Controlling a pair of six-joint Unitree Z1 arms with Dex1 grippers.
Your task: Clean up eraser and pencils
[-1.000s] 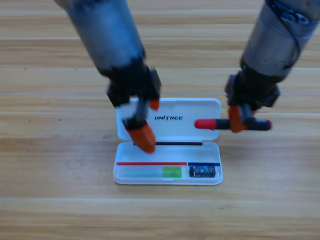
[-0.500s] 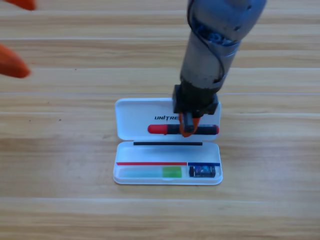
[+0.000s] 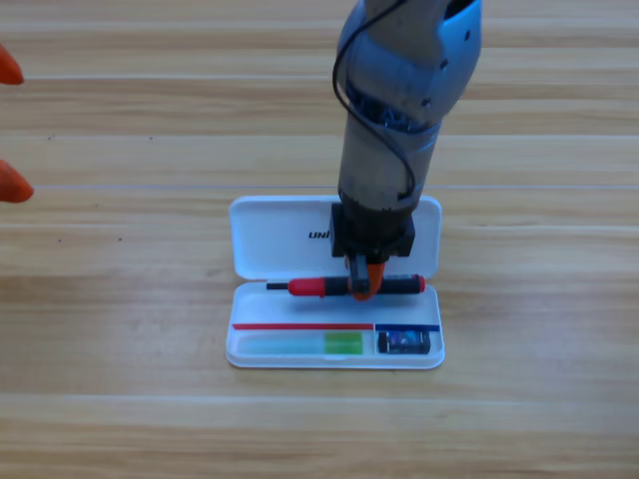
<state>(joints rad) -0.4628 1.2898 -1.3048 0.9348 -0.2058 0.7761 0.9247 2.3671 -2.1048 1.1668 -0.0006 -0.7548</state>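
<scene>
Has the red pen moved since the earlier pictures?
Yes. Held by the right gripper, the red pen has come down from the lid to the white case's tray.

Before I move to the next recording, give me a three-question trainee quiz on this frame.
1. True or false: the light green pencil lies in the white case.
2. Which gripper holds the red-and-black pencil? A) left B) right C) neither
3. Fill in: the eraser sits in the case's front ___ compartment.

Key:
1. True; it lies in the long front slot.
2. B; the right gripper grips it mid-barrel, level, over the tray's rear part, while the left gripper waits at the picture's left edge.
3. Right.
</scene>
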